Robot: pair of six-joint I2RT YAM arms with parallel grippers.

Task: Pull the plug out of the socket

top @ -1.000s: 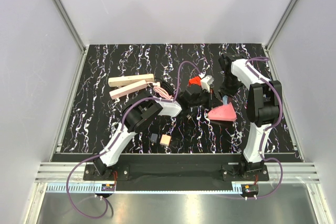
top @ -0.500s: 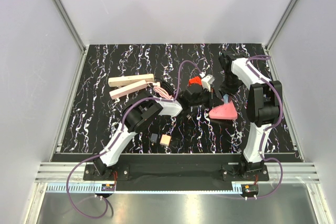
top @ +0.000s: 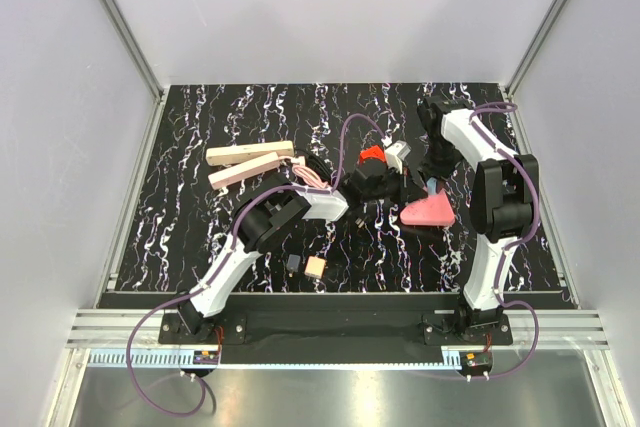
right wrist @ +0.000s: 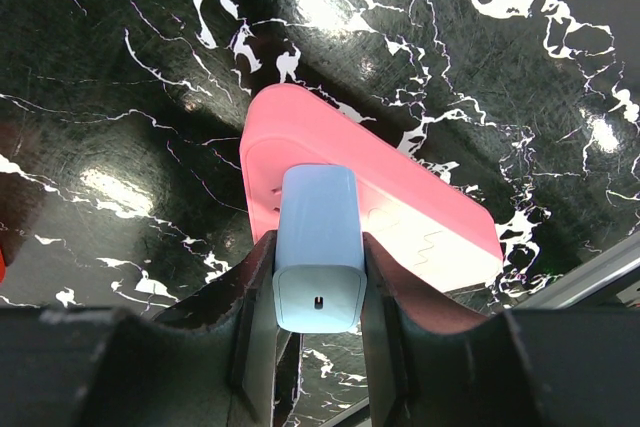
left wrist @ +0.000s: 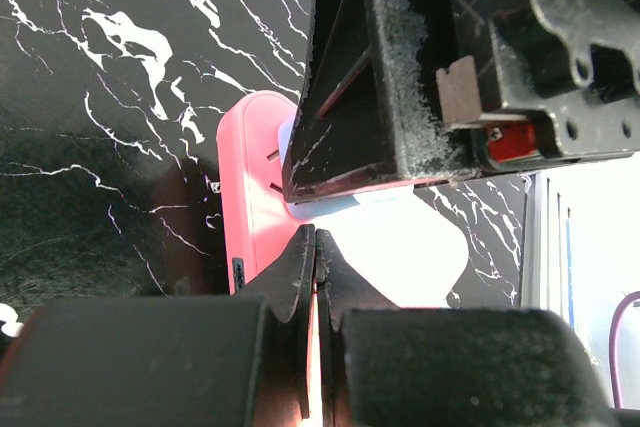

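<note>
Right gripper (top: 431, 181), with plug (right wrist: 318, 237) clamped, has been shifted slightly toward the far edge of the table (top: 190, 237). Pink socket (top: 428, 212) has been dragged along, a little toward the far right corner. Left gripper (left wrist: 316, 247) has been nudged the same way, marginally.

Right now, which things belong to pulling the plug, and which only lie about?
Job: pale blue rectangular plug; pink triangular plastic socket block; right gripper, closed on the plug; left gripper, shut.
Lying about: two long cream bars; small tan cube; small dark block; red block.
</note>
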